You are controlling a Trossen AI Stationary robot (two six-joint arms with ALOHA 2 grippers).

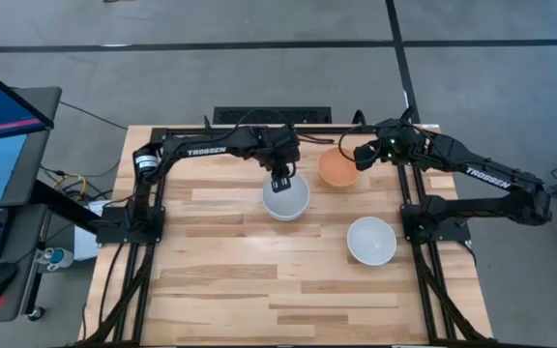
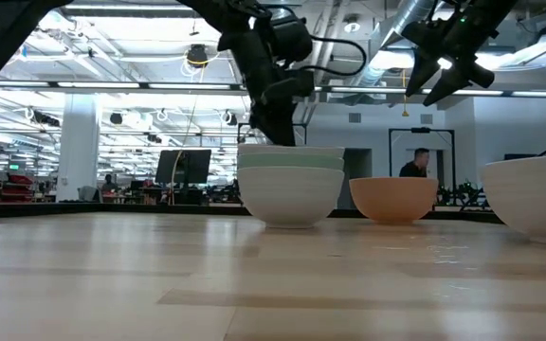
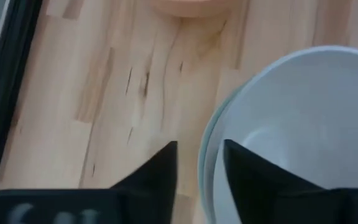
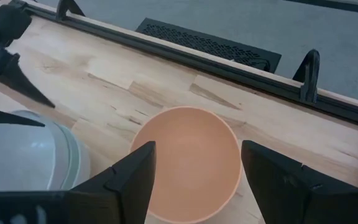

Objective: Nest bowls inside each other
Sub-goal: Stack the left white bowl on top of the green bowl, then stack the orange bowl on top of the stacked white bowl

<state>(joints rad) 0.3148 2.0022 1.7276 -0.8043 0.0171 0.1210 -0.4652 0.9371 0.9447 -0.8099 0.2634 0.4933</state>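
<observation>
Straddling the back rim of the smooth white round bowl stack (image 1: 286, 198) w/ a mint-green bowl (image 2: 290, 162) nested inside, left hand (image 1: 280, 181) sits narrowly parted, gripping nothing. Right hand (image 4: 194, 171) hangs wide above the orange round bowl (image 1: 337, 169), likely next pick. Lone white bowl (image 1: 371, 240) sits apart on the wooden tabletop (image 1: 220, 280); stack just beside the orange bowl crowds the approach.

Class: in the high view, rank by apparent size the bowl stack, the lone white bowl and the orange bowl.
1. Bowl stack and lone white bowl: look alike, so unranked.
2. Orange bowl: looks smallest, though the right gripper partly covers it.
</observation>
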